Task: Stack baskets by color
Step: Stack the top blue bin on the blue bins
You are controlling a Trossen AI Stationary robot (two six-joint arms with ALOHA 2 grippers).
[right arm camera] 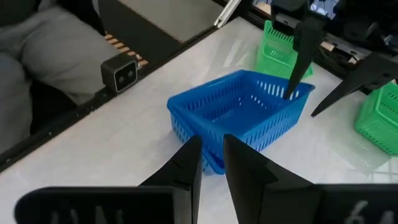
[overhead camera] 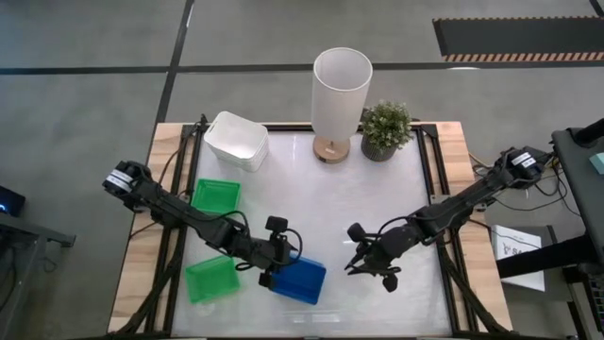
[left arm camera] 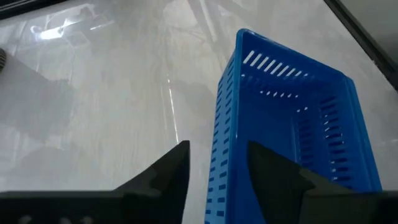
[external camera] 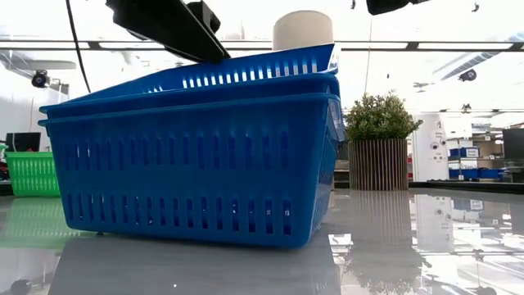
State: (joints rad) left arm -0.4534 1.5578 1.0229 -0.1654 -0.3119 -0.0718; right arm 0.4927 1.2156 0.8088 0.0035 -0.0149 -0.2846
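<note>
No writing readable; left gripper (overhead camera: 274, 267) straddles the blue baskets' (overhead camera: 300, 280) wall, right gripper (overhead camera: 363, 257) nearly clenched, empty

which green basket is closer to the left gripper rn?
The green basket at the table's front edge, just beside the blue stack the left gripper is working. The other green basket sits farther back, toward the white baskets.

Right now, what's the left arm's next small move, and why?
Probably press the top blue basket down with the left gripper, which sits at its rim. In the low view that basket lies tilted, one end raised above the blue stack under it, so it is not seated. The right gripper waits right of it.
</note>
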